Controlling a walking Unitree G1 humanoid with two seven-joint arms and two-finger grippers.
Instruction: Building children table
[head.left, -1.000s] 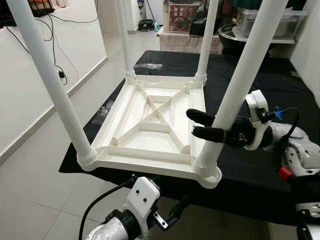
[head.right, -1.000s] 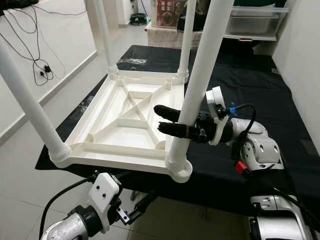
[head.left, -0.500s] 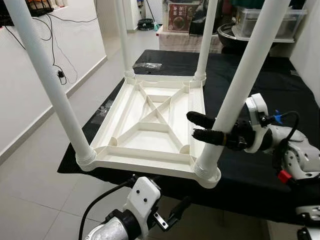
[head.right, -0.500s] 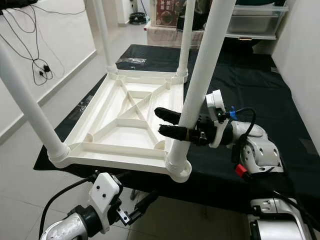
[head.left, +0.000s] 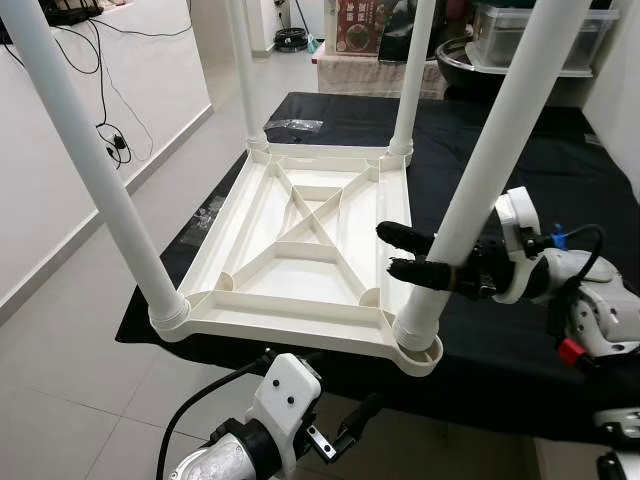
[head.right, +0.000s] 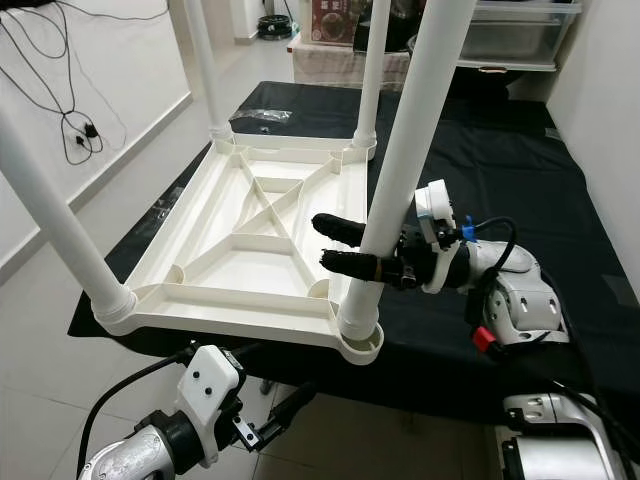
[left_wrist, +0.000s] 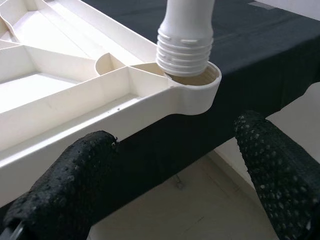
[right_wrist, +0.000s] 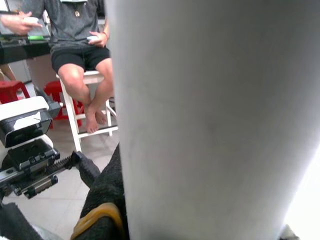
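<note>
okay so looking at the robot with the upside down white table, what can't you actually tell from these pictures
- Whether the right gripper clamps the near right white plastic leg: in both eye views the leg hides part of one finger, and in the right wrist view it is a close blur.
- All four leg tops: cut off by the upper edge of the eye views.

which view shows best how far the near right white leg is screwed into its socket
The left wrist view: the white plastic leg's threaded end sits in the round corner socket with several thread rings exposed. Both eye views show that joint smaller; the right wrist view shows just the leg's smooth shaft, very close.
</note>
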